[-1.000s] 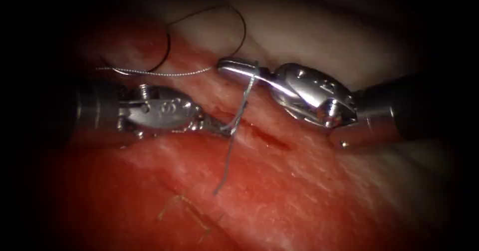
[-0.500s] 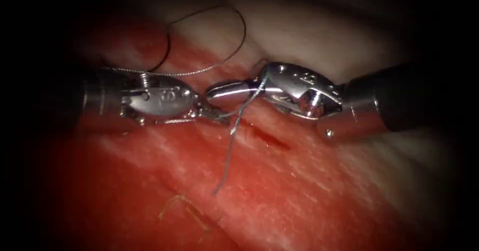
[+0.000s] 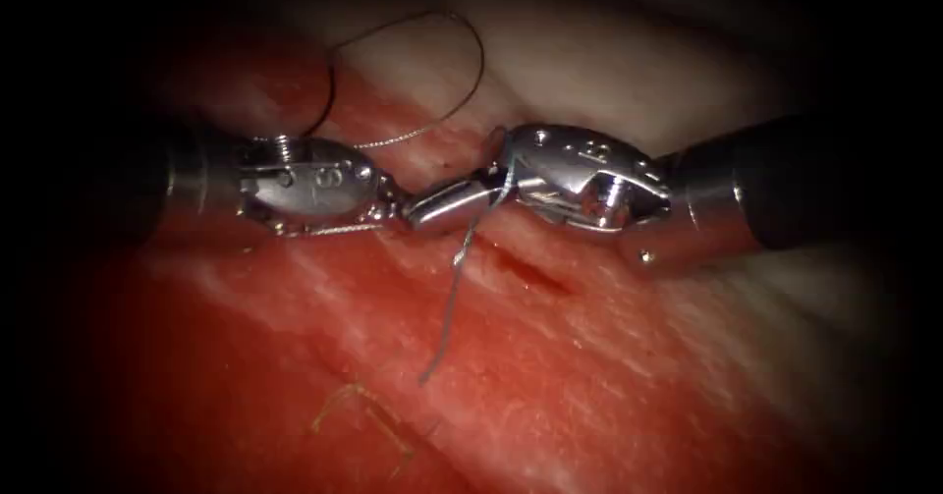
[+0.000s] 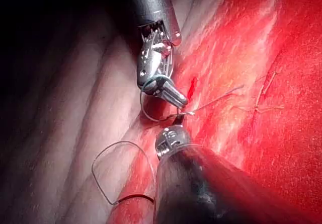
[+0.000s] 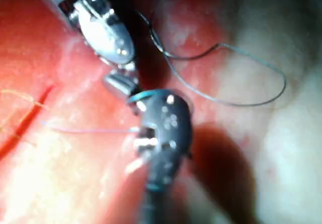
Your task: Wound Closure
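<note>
Two needle drivers meet tip to tip over the tissue, just to the left of the cut. The right tool, entering from the right, carries a turn of pale thread wrapped around its jaws near the wrist, and its jaws look pressed together, reaching toward the left tool. The left tool lies level at the left, its short jaws at the point where the two tips meet; they appear clenched on the thread there, though the contact is too crowded to be sure. From that meeting point a free end of thread hangs down over the red tissue to the left of the cut and ends in a loose tip. A dark, thin strand loops in a wide arc over the pale tissue above both tools. In the left wrist view the right tool points down at the left tool, with thread trailing across the tissue beside the cut. Where the needle lies cannot be made out.
</note>
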`<state>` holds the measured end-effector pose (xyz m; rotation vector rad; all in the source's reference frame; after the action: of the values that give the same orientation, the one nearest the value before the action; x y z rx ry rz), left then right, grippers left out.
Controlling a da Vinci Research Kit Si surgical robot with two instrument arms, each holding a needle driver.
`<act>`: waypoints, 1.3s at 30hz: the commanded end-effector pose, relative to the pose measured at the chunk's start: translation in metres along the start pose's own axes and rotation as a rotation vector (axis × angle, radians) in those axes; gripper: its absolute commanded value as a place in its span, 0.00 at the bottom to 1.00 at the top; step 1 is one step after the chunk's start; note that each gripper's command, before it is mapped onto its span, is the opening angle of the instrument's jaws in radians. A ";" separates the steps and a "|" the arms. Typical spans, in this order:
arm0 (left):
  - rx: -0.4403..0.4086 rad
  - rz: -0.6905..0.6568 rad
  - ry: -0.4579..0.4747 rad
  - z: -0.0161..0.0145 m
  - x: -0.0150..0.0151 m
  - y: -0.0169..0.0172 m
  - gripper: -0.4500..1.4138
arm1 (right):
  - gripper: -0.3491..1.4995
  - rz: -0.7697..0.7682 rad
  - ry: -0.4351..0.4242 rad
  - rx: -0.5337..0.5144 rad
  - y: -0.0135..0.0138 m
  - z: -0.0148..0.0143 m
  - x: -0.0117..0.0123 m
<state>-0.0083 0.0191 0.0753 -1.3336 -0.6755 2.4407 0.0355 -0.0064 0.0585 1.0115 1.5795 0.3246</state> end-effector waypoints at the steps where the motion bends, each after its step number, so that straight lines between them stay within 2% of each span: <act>1: 0.000 0.001 0.000 0.0007 -0.0003 0.0000 0.00 | 0.29 -0.009 -0.002 0.025 0.0002 0.0007 -0.0007; 9: 0.003 0.005 0.002 0.0010 -0.0007 0.0001 0.00 | 0.33 -0.046 -0.026 0.133 -0.0007 0.0013 -0.0010; 14: 0.003 0.005 0.002 0.0011 -0.0007 0.0000 0.00 | 0.49 -0.088 -0.047 0.185 -0.0012 0.0019 -0.0020; 19: 0.005 0.007 0.001 0.0010 -0.0009 -0.0005 0.00 | 0.52 -0.135 -0.122 0.230 -0.0013 0.0023 -0.0034; 27: 0.008 0.005 -0.016 0.0008 -0.0014 -0.0012 0.00 | 0.57 -0.189 -0.149 0.254 -0.0013 0.0021 -0.0052; 34: 0.007 -0.002 -0.017 0.0007 -0.0019 -0.0010 0.00 | 0.59 -0.252 -0.265 0.274 -0.0017 0.0029 -0.0072; 39: 0.008 -0.012 -0.018 0.0005 -0.0021 -0.0011 0.00 | 0.59 -0.300 -0.343 0.278 -0.0019 0.0036 -0.0074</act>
<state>-0.0071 0.0191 0.0772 -1.3014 -0.6733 2.4479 0.0369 -0.0138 0.0606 0.9543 1.4509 -0.2773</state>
